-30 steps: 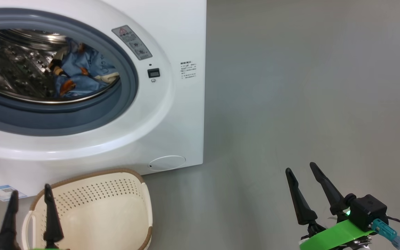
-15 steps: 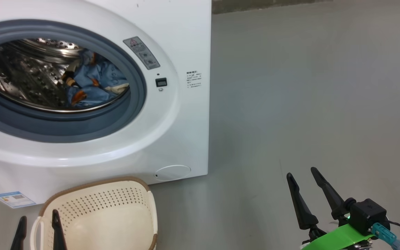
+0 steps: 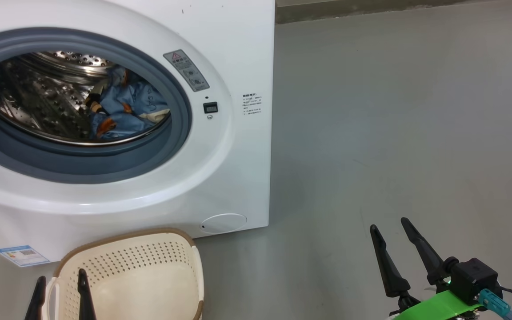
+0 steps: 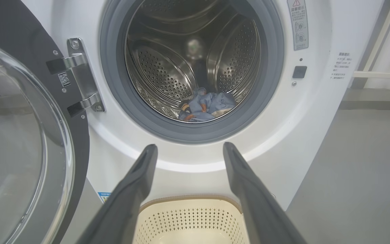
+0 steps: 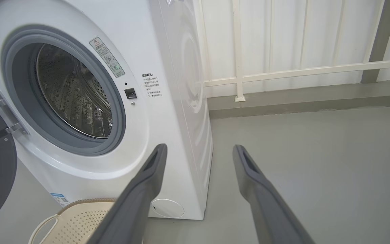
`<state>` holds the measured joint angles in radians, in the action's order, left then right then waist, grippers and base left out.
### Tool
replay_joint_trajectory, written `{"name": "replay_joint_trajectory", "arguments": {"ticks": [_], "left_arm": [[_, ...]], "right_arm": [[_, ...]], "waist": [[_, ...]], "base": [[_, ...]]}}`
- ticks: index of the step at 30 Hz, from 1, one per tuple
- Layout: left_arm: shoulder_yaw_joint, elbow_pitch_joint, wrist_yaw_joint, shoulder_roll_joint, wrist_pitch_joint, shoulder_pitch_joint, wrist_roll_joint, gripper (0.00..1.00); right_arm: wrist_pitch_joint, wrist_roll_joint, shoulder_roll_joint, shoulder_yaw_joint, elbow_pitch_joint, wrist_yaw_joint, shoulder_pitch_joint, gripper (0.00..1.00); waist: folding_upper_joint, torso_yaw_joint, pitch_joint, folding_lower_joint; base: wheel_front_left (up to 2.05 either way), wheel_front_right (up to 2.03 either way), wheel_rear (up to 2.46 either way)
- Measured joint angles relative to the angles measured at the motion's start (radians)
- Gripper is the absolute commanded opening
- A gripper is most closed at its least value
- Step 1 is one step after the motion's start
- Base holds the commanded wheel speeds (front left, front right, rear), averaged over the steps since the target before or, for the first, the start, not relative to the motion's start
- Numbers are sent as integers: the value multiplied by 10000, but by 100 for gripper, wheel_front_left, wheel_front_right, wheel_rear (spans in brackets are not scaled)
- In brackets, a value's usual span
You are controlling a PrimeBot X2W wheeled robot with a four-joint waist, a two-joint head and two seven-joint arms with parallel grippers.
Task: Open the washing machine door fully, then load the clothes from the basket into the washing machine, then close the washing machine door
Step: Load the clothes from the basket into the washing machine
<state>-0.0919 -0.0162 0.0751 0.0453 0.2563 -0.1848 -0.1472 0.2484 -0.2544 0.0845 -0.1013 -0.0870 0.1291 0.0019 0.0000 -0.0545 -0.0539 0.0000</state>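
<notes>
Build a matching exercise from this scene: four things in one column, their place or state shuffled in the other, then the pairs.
Things
1. clothes
2. basket
3. washing machine door
4. right hand

Place or state
A. swung open on its hinge
B. open, above the grey floor
C. inside the drum
D. on the floor, in front of the washing machine

Pairs: 1-C, 2-D, 3-A, 4-B
</notes>
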Motion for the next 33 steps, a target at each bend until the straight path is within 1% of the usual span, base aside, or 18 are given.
{"name": "replay_joint_trajectory", "arguments": {"ticks": [24,29,33], "left_arm": [[119,-4,6,0,0,-4,6,100],[144,-73,-94,0,0,-4,-12,100],[96,-77,-94,0,0,-3,10,100]], "right_arm": [[-15,88,-12,92,-4,0,9,100],[-15,98,-13,96,-6,0,36,100],[-15,98,-13,98,-6,0,36,100]], "waist": [[0,70,142,0],[1,64,173,0],[0,52,134,1]], "base": [[0,0,0],[0,0,0],[0,0,0]]}}
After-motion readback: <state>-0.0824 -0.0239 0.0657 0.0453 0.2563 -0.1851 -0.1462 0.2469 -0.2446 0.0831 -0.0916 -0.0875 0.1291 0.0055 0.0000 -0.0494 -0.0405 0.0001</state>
